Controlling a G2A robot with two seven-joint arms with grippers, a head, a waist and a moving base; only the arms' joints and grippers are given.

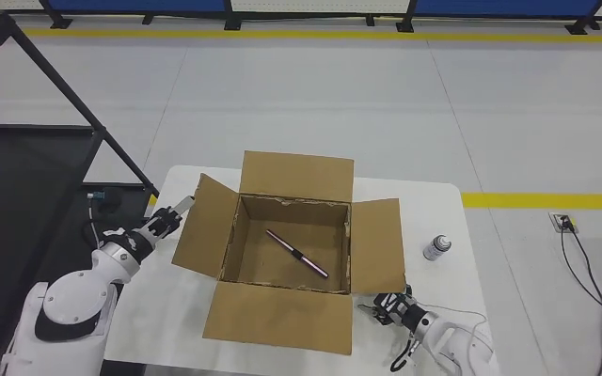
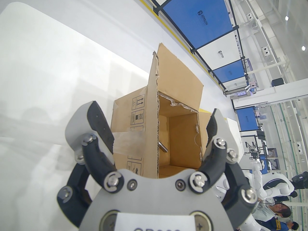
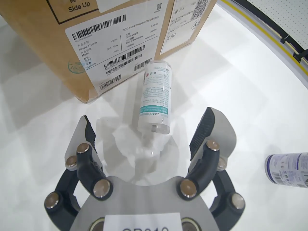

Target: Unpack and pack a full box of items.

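My top camera looks down on the worktop [image 1: 419, 211]; both wrist cameras sit close, facing the box [image 1: 256, 256] from opposite sides.

Setting: indoor robotics test hall. Evidence: pale floor [image 1: 310, 94] marked with yellow lines [image 1: 282, 34]; blue and white partition panels [image 2: 199, 13] on black frames, dividing bays; rows of ceiling lights [image 2: 286, 17]; a white work table [image 1: 423, 202]; another white robot [image 2: 276, 186] in a far bay.

Rod [image 2: 162, 146] — mostly hidden behind the box [image 2: 182, 133] flap; can [image 3: 287, 169] cut off at the edge.
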